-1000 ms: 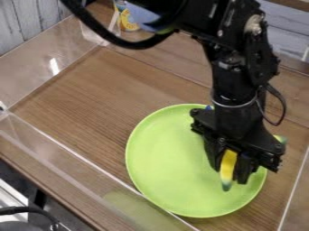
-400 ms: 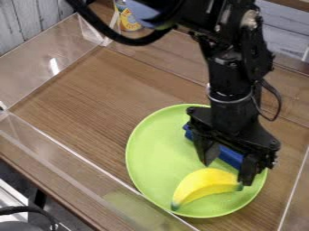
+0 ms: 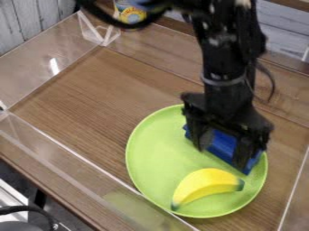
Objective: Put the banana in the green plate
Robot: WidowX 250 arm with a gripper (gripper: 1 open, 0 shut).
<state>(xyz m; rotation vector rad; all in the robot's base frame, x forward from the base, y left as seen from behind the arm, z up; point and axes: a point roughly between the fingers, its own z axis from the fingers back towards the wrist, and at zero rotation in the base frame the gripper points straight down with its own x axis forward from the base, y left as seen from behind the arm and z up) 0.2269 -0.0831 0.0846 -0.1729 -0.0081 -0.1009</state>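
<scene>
Blue block (image 3: 222, 147), partly behind dark tool (image 3: 227, 135)

The robot arm (image 3: 223, 54) is matte black, with chunky jointed segments and a thin dark cable (image 3: 268, 79) looping alongside.

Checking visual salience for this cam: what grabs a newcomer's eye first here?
The lime-green plate, bright against the brown wooden table, with the yellow banana lying on its near part. Next, the bulky black arm coming down from the top, its open gripper over the blue block on the plate.
</scene>
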